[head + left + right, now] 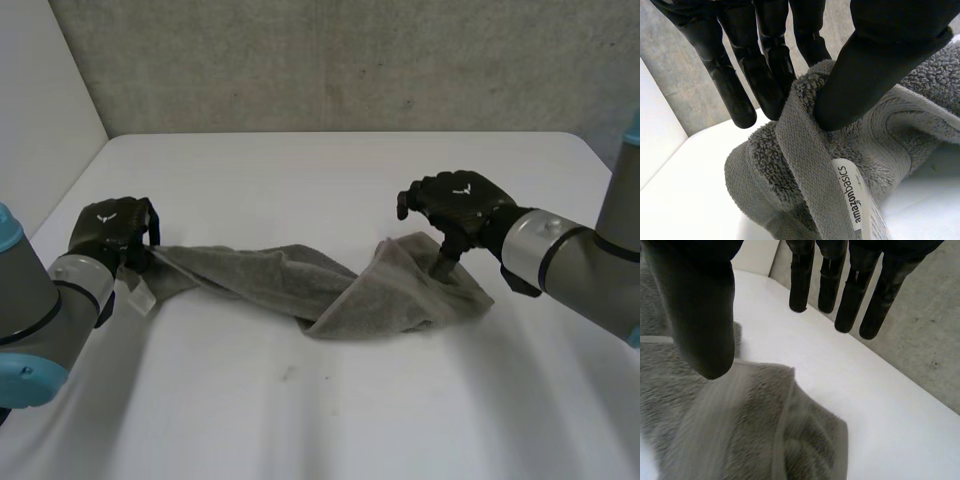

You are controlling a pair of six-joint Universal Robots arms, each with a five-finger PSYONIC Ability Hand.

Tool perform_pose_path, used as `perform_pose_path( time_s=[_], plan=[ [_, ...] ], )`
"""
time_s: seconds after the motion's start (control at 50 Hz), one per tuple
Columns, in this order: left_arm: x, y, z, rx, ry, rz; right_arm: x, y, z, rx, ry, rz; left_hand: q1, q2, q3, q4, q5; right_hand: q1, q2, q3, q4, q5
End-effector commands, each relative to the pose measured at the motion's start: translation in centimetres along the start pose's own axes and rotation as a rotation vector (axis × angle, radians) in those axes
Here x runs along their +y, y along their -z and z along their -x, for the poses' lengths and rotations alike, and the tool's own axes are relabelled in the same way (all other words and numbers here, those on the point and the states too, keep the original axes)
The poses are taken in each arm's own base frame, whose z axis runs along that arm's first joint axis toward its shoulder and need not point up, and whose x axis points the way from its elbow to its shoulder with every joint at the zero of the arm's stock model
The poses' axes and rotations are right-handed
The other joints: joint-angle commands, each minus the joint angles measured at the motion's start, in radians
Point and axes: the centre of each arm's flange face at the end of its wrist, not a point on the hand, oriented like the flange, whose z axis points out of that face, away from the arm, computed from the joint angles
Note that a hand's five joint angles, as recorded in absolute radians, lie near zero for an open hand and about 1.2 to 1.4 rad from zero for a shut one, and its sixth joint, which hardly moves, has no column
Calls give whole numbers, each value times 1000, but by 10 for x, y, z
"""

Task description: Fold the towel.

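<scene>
A grey towel (300, 280) lies twisted and stretched across the white table (330, 400), from left to right. My left hand (110, 232) grips its left end. In the left wrist view the thumb (880, 60) pinches the towel's hemmed edge (805, 175) against the fingers, close to a white label (852, 195). My right hand (460, 200) hovers over the towel's bunched right end, its thumb pointing down onto the cloth. In the right wrist view that hand's fingers (855, 290) are straight and spread from the thumb, with the towel (740, 430) lying loose below.
A grey wall (350, 60) stands behind the table's far edge, and a white panel (40, 100) rises at the left. Bare tabletop stretches in front of the towel and behind it.
</scene>
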Motion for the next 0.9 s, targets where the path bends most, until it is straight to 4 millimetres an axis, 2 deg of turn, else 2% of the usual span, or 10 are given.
perform_pose_path(
  time_s=[0.02,0.42,0.46,0.5,0.56,0.62,0.66,0.68,0.72,0.9],
  plan=[
    [1,2,-1,3,-2,1,3,-20,-5,-5,14,-7,204,165,163,161,205,85,83,80,80,68],
    [3,10,-1,4,-2,12,34,-84,23,-180,79,152,221,182,180,178,223,138,135,132,132,121],
    [2,10,-1,4,-2,10,35,-86,25,-185,82,164,221,182,180,178,223,264,262,259,259,247],
    [2,10,-1,4,-2,12,29,-86,26,-186,101,159,221,182,180,178,223,891,888,885,885,874],
    [0,11,-1,0,-3,6,21,-83,25,-182,109,143,221,182,180,178,223,894,892,889,889,877],
    [-4,12,0,-1,0,-5,-13,-67,17,-148,119,69,221,182,180,178,223,894,892,889,889,877],
    [-12,15,-1,0,-3,-26,-55,-39,8,-97,113,-21,221,182,180,178,223,894,892,889,889,877],
    [-13,15,-1,0,-3,-26,-56,-39,8,-97,113,-22,221,182,180,178,223,894,892,889,889,877],
    [-20,18,-1,-2,-5,-49,-86,-8,2,-48,114,-76,221,182,180,178,223,894,892,889,889,877],
    [-88,61,12,-46,-14,-188,-110,74,-38,128,103,-64,221,182,180,178,223,894,892,889,889,877]
  ],
)
